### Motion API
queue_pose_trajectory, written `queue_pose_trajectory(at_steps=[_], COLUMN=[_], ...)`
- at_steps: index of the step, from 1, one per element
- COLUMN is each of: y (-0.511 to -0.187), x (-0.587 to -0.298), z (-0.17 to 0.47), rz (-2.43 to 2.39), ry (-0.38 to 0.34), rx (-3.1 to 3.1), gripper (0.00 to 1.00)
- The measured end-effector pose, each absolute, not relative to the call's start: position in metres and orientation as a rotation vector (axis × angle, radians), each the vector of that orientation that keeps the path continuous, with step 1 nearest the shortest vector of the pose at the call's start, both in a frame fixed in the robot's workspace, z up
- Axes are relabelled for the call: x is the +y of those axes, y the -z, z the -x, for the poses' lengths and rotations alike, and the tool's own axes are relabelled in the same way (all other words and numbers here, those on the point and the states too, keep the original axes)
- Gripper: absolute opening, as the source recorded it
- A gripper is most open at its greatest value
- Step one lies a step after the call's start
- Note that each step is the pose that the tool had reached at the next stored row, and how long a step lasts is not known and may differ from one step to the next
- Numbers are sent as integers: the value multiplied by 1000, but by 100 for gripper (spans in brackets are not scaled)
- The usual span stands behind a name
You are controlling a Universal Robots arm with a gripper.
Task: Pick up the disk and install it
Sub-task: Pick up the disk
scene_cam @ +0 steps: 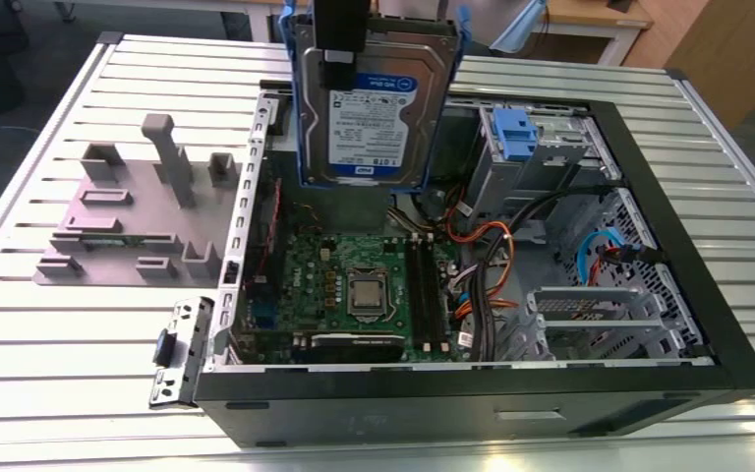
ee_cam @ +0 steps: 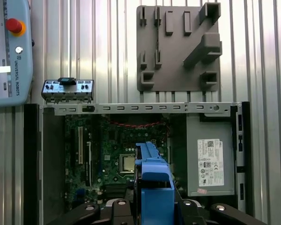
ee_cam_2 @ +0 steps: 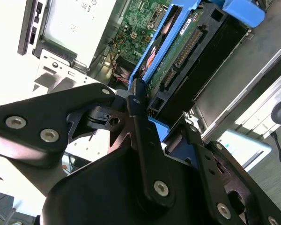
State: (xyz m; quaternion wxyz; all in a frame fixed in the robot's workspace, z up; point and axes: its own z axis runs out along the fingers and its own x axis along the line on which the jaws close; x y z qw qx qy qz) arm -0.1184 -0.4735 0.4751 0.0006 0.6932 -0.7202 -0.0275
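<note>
Disk [scene_cam: 375,98] in blue caddy hangs upright above the open computer case [scene_cam: 483,403] on the tabletop [scene_cam: 63,334], clamped by the closed gripper [ee_cam_2: 161,117], seemingly to keep it clear of the motherboard [scene_cam: 351,265].

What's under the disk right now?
The disk, held up in the claw, hangs over the open computer case. In the first wrist view the motherboard lies beneath it; the blue caddy covers the part directly below.
</note>
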Motion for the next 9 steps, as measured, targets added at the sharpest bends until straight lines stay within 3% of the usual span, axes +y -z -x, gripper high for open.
queue_pose_trajectory(at_steps=[9], y=[-475], x=[-475], z=[117], rz=[-2177], ry=[86], rx=[-2262], gripper=[36])
